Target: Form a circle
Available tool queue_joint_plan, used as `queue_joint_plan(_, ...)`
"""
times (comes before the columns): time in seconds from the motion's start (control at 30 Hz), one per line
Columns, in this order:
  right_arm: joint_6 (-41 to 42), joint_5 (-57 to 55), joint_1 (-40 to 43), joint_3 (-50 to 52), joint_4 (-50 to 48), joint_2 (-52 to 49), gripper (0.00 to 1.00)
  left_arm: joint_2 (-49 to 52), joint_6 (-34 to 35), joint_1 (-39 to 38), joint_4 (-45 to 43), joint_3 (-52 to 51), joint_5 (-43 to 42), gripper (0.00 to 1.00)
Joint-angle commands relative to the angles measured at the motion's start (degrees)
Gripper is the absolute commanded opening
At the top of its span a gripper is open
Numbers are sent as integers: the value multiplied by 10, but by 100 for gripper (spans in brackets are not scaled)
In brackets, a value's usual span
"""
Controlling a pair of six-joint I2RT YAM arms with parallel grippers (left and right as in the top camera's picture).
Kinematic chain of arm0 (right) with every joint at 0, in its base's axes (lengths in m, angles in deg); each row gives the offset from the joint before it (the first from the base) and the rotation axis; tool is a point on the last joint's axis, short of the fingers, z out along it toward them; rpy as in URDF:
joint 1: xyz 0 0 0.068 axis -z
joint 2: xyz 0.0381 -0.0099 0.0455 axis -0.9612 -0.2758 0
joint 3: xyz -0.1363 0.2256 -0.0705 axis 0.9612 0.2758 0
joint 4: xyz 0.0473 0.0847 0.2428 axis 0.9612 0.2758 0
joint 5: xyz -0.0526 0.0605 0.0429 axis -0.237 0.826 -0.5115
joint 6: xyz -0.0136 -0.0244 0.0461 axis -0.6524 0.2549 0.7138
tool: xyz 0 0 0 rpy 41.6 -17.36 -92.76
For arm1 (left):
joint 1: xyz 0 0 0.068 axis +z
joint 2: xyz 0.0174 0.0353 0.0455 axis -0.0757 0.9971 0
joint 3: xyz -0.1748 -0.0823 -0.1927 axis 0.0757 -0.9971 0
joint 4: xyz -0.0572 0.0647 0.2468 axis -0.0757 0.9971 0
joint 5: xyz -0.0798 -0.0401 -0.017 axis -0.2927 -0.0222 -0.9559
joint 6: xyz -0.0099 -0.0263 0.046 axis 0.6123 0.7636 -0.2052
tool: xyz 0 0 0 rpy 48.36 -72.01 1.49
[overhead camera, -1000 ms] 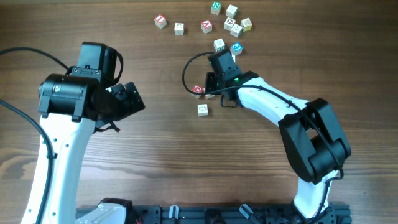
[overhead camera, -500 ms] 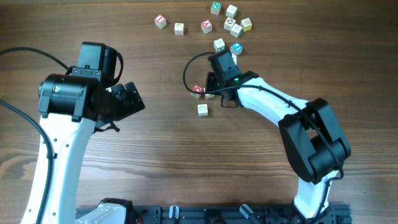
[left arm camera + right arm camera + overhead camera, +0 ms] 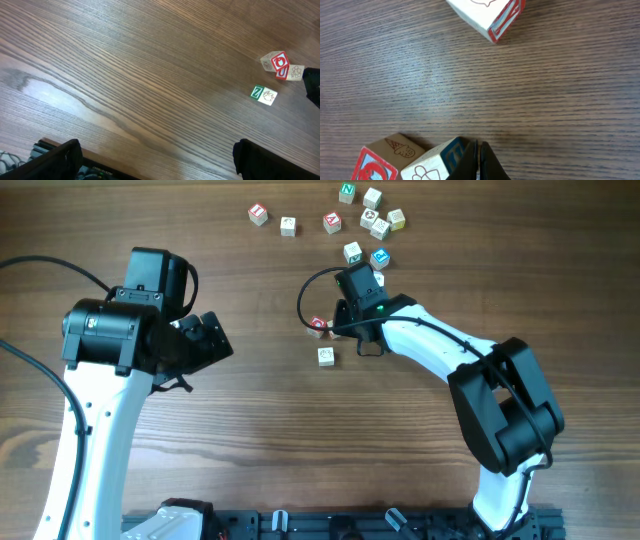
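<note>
Near mid-table, beside the right gripper, the circle is only a cluster: a red cube touching a pale cube, a third cube just apart. That gripper is clenched and empty, its tips seemingly against the pale cube; the left gripper gapes, well apart.

Both the left arm and the right arm have smooth white link shells and bulky black joint housings. A thin black cable loops at the right wrist, beside a small green light. The left gripper has 2 broad matt black fingers
</note>
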State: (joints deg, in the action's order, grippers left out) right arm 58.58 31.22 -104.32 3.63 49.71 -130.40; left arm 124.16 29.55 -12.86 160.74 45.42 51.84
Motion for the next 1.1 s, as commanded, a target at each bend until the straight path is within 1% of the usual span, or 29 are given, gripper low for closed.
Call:
queue_joint_plan(0.0, 11, 12, 0, 2, 9, -12, 5, -4, 10, 0, 0, 2, 10, 100)
queue_joint_plan(0.07, 34, 1, 0, 2, 18, -11, 4, -4, 10, 0, 0, 2, 10, 100)
queue_joint_plan(0.13, 90, -26, 3, -1, 59, -8, 5, -4, 10, 0, 0, 2, 10, 100)
queue_joint_plan(0.17, 101, -32, 3, -2, 74, -3, 5, -4, 10, 0, 0, 2, 10, 100)
queue_joint_plan(0.3, 129, -46, -1, -2, 134, 36, 5, -4, 10, 0, 0, 2, 10, 100)
queue_joint_plan(0.37, 130, -52, -13, -2, 165, 60, 4, -4, 10, 0, 0, 2, 10, 100)
queue_joint_plan(0.5, 130, -22, -47, -2, 230, 101, 5, -4, 10, 0, 0, 2, 10, 100)
queue_joint_plan(0.53, 130, -12, -60, -2, 238, 107, 11, -4, 10, 0, 0, 2, 10, 100)
queue_joint_plan(0.57, 130, -7, -74, -2, 238, 111, 27, -4, 10, 0, 0, 2, 10, 100)
queue_joint_plan(0.6, 129, -11, -91, -2, 233, 111, 41, -4, 10, 0, 0, 2, 10, 100)
queue_joint_plan(0.63, 128, -24, -102, -1, 228, 111, 47, -4, 10, 0, 0, 2, 10, 100)
queue_joint_plan(0.67, 128, -46, -114, 3, 217, 109, 49, -4, 10, 0, 0, 2, 10, 100)
queue_joint_plan(0.73, 127, -55, -131, 21, 182, 108, 59, -4, 10, 0, 0, 2, 10, 100)
queue_joint_plan(0.8, 128, -56, -141, 44, 146, 105, 60, -4, 10, 0, 0, 2, 10, 100)
queue_joint_plan(0.9, 128, -55, -147, 94, 59, 89, 66, -4, 10, 0, 0, 2, 10, 100)
queue_joint_plan(1.0, 116, -65, -147, 99, 38, 86, 70, -4, 10, 0, 0, 2, 10, 100)
queue_joint_plan(1.07, 103, -79, -147, 99, 31, 86, 76, -4, 10, 0, 0, 2, 10, 100)
